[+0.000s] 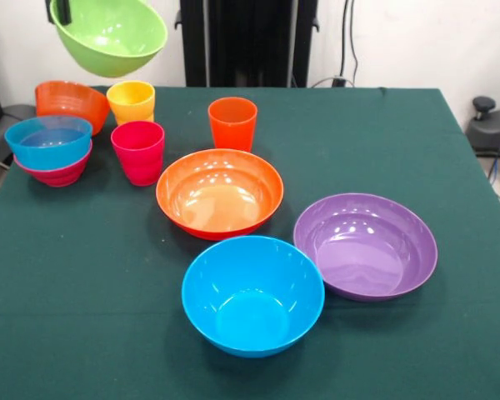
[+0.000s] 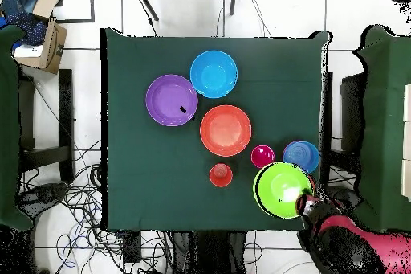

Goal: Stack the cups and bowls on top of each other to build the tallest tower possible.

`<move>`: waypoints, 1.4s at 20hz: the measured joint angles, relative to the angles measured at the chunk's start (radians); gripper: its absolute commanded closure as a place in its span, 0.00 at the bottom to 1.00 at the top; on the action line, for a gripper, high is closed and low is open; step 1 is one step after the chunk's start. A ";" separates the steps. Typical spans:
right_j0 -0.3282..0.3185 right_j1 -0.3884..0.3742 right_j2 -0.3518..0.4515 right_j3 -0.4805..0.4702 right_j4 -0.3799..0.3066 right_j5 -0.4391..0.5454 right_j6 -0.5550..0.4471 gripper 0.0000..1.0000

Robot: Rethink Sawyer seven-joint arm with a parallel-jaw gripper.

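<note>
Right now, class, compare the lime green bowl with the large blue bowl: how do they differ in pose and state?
The lime green bowl hangs tilted in the air, held at its rim by the gripper; the large blue bowl sits level on the table, untouched. The green is at the far edge, the blue nearest the camera. Both are glossy, round and empty.

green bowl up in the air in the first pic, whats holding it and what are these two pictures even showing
A robot arm, red and black, is holding that lime green bowl by its rim with its claw, lifted clear of the table. One picture looks across the green-covered table toward the robot; the other looks straight down from above, with the robot at the bottom right. On the table sit a large orange bowl, a purple bowl and a blue bowl, three small cups (yellow, red-pink, orange), a small translucent blue bowl nested in a magenta one, and a small orange bowl behind them.
</note>
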 measured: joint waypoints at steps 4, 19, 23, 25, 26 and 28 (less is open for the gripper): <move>-0.006 0.037 0.000 0.000 -0.063 0.000 0.000 1.00; -0.056 0.210 0.000 -0.021 -0.209 0.000 -0.025 1.00; -0.096 0.233 0.000 -0.031 -0.207 0.009 -0.079 1.00; -0.112 0.239 0.002 -0.035 -0.203 0.016 -0.104 1.00; -0.120 0.242 0.003 -0.037 -0.201 0.019 -0.117 1.00; -0.150 0.251 0.009 -0.045 -0.190 0.033 -0.173 1.00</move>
